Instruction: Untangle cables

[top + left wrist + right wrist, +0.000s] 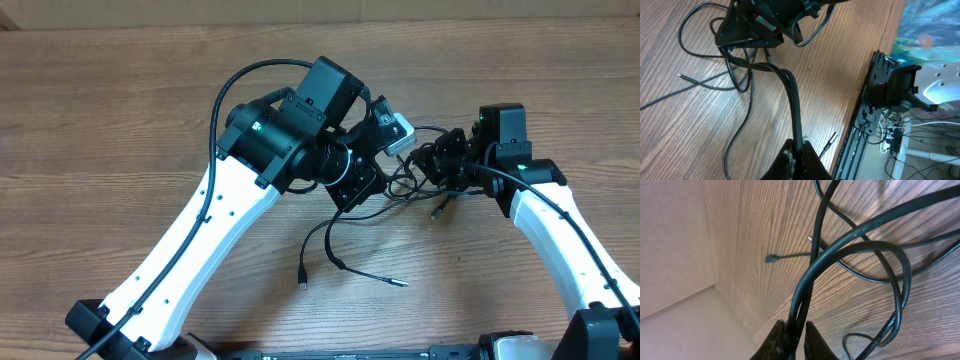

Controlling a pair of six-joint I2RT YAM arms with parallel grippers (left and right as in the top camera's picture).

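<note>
Thin black flexible cables (408, 188) lie knotted on the brown wood-grain tabletop (110, 110), between the arms. Left gripper (797, 158) pinches two strands. Right gripper (794, 336) clamps what looks like two. Risk: opposing pulls cinch the loops tighter, or a strand slips free.

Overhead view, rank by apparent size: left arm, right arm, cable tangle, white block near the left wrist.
1. Left arm, possibly inflated by camera nearness.
2. Right arm.
3. Cable tangle.
4. White block.

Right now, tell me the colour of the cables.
The cables are black; the right wrist view shows it best.
</note>
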